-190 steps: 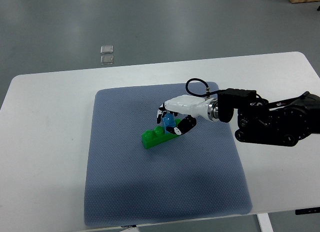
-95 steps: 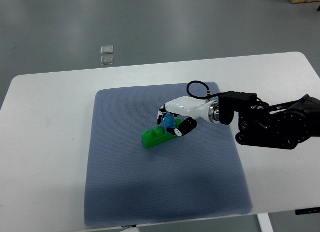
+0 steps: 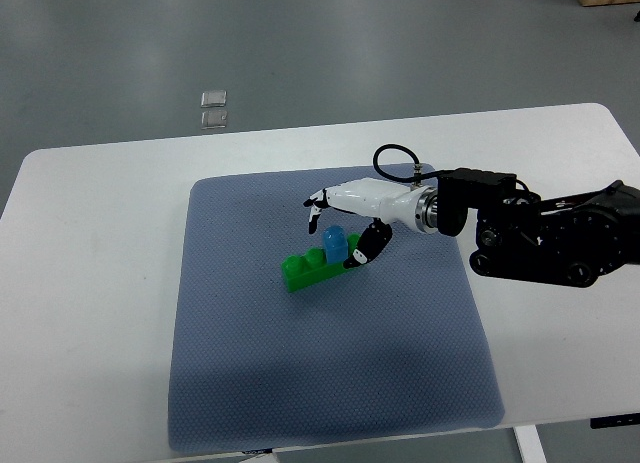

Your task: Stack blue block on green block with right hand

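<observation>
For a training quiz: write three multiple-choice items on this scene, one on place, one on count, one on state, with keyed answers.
1. Where is the blue block?
A. On the green block
B. On the bare table
C. Held in the air

2. How many robot hands show?
A. None
B. One
C. Two

3. How is the right hand?
A. Clamped on the blue block
B. Open, fingers spread
C. Flat on the mat

Answers:
1. A, the blue block stands on the green one's studs on the mat.
2. B, only the right arm enters the frame.
3. B, its fingers are spread around the block, with a visible gap.
</observation>
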{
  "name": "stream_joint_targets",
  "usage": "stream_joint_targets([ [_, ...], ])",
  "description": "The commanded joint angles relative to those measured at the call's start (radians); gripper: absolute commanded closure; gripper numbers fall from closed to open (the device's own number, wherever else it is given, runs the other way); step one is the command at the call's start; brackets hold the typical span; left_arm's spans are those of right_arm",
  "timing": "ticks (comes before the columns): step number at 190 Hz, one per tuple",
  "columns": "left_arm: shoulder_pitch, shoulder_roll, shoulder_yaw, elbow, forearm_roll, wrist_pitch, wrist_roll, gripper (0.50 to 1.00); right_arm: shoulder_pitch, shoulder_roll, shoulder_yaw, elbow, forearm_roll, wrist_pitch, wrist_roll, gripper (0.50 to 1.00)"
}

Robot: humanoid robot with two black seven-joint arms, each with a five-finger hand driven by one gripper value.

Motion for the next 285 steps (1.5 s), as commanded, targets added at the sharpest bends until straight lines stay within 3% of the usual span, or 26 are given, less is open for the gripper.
stream_joint_targets([
  [1, 0.000, 0.000, 0.000, 0.000, 0.000, 0.000, 0.000, 0.500, 0.001, -0.001, 0.029, -0.001, 0.002, 0.003, -0.003, 0.593],
  [40, 0.000, 0.000, 0.000, -0.002, 0.000, 0.000, 0.000, 0.500, -0.001, 0.002, 0.190, -0.049, 0.106, 0.057, -0.009, 0.593],
  [41, 0.000, 0.000, 0.000, -0.002, 0.000, 0.000, 0.000, 0.500, -0.008, 0.002, 0.278, -0.090, 0.185, 0.081, -0.014, 0.593],
  [49, 0.000, 0.000, 0.000, -0.002, 0.000, 0.000, 0.000, 0.500, -0.013, 0.004, 0.357, -0.125, 0.256, 0.103, -0.020, 0.593],
  [62, 0.000, 0.000, 0.000, -0.002, 0.000, 0.000, 0.000, 0.500, -0.016, 0.005, 0.393, -0.141, 0.292, 0.112, -0.023, 0.593],
  [63, 0.000, 0.000, 0.000, 0.000, 0.000, 0.000, 0.000, 0.500, -0.045, 0.005, 0.476, -0.167, 0.386, 0.124, -0.037, 0.593],
  [85, 0.000, 0.000, 0.000, -0.002, 0.000, 0.000, 0.000, 0.500, -0.142, 0.019, 0.654, -0.202, 0.594, 0.134, -0.048, 0.591],
  [126, 0.000, 0.000, 0.003, -0.002, 0.000, 0.000, 0.000, 0.500, -0.236, 0.037, 0.801, -0.282, 0.762, 0.158, -0.046, 0.589],
  [173, 0.000, 0.000, 0.008, -0.002, 0.000, 0.000, 0.000, 0.500, -0.418, 0.197, 1.112, -0.395, 0.945, 0.285, -0.046, 0.587],
  [191, 0.000, 0.000, 0.008, -0.003, 0.000, 0.000, 0.003, 0.500, -0.487, 0.290, 1.239, -0.420, 0.962, 0.351, -0.034, 0.587],
  [200, 0.000, 0.000, 0.008, -0.003, 0.000, 0.000, 0.003, 0.500, -0.487, 0.291, 1.240, -0.420, 0.962, 0.351, -0.034, 0.587],
  [201, 0.000, 0.000, 0.006, -0.003, 0.000, 0.000, 0.005, 0.500, -0.504, 0.316, 1.316, -0.470, 0.962, 0.389, -0.025, 0.587],
  [216, 0.000, 0.000, 0.008, -0.003, 0.000, 0.000, 0.008, 0.500, -0.503, 0.337, 1.388, -0.613, 0.966, 0.460, 0.021, 0.587],
  [235, 0.000, 0.000, 0.008, -0.003, 0.000, 0.000, 0.008, 0.500, -0.501, 0.352, 1.393, -0.691, 0.997, 0.528, 0.096, 0.587],
  [285, 0.000, 0.000, 0.009, -0.005, 0.000, 0.000, 0.009, 0.500, -0.496, 0.358, 1.367, -0.741, 1.032, 0.535, 0.126, 0.587],
])
